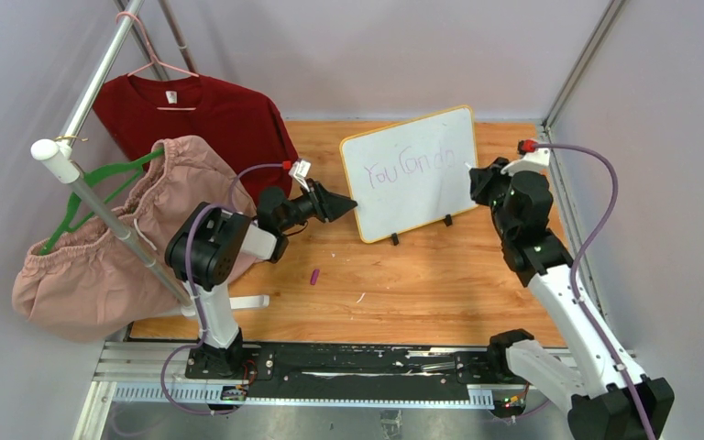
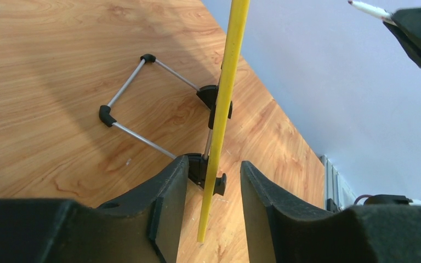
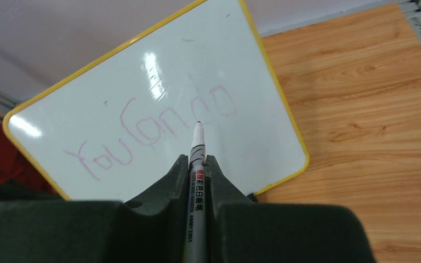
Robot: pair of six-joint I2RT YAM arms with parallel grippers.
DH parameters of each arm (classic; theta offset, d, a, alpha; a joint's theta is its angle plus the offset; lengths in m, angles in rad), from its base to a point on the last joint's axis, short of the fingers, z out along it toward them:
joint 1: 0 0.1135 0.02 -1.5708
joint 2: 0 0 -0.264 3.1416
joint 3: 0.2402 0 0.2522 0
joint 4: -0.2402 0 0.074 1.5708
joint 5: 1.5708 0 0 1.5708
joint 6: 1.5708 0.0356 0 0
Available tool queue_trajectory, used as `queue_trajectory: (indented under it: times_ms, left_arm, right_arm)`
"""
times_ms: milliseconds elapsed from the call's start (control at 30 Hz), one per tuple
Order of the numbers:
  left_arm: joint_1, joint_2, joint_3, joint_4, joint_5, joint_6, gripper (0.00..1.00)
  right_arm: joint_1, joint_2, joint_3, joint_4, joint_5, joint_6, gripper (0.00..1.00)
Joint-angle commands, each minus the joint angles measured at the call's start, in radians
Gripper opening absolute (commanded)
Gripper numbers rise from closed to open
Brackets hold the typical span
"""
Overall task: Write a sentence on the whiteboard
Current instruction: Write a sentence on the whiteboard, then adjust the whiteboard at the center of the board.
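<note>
The whiteboard stands tilted on its wire stand at the back of the wooden table. The sentence on it is one purple line reading "You can do". My left gripper is at the board's left edge. In the left wrist view it is open, with the yellow frame edge between its fingers and a gap on both sides. My right gripper is at the board's right side, shut on a grey-white marker. The marker tip points at the board below "do".
A red T-shirt and pink shorts on a green hanger hang from a slanted rack pole at the left. A small purple cap lies on the table in front of the board. Grey walls close in both sides.
</note>
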Motion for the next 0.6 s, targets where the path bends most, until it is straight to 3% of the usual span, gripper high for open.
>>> queue_trajectory:
  times_ms: [0, 100, 200, 300, 567]
  left_arm:
    - [-0.007, -0.044, -0.022, 0.005, -0.027, 0.015, 0.48]
    - [-0.007, -0.038, -0.031, 0.015, -0.040, -0.003, 0.50]
    - [-0.007, -0.015, -0.036, 0.057, -0.039, -0.046, 0.45]
    - [-0.009, 0.002, -0.042, 0.081, -0.028, -0.068, 0.40]
    - [-0.052, 0.000, -0.033, 0.014, -0.033, -0.014, 0.42]
  right_arm:
    - [0.105, -0.089, -0.044, -0.061, -0.070, -0.063, 0.00]
    - [0.168, -0.135, -0.102, -0.039, -0.108, -0.055, 0.00]
    - [0.207, -0.160, -0.144, -0.007, -0.135, -0.043, 0.00]
    - [0.221, -0.171, -0.160, -0.010, -0.164, -0.046, 0.00]
    - [0.223, -0.229, -0.179, -0.026, -0.232, -0.037, 0.00]
